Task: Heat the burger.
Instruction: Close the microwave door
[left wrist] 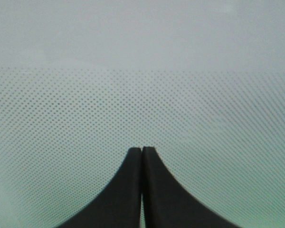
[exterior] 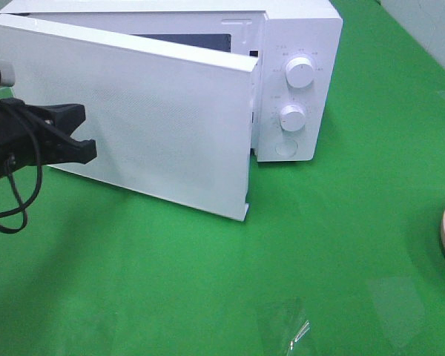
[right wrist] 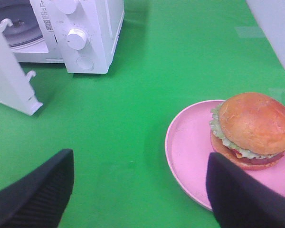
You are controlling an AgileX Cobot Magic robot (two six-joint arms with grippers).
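Your left hand (exterior: 85,141) is clenched with nothing between its fingertips, and it sits right at the outer face of the microwave door (exterior: 156,119); its wrist camera shows only the dotted screen of that door just past the tips. Pressed together like that, the fingertips make a blunt pusher, which suits swinging the door, not gripping it. The door stands swung out across the front of the microwave (exterior: 300,81), so the cavity looks reachable from the hinge-free side, and the right wrist view glimpses the turntable inside. The two dials (exterior: 300,73) sit on the panel at about 1 o'clock in the overhead view, clear of the door. Your right hand (right wrist: 137,190) is released, jaws wide, hovering over the green bench (right wrist: 147,85) with nothing in it. The burger (right wrist: 251,130) rests on the pink plate (right wrist: 187,152), toward the plate's edge farthest from the microwave, well apart from the oven. The overhead view catches only the plate rim at 3 o'clock. I'd judge the wide jaws are set for taking the plate or burger next, while the left pushes the door shut.
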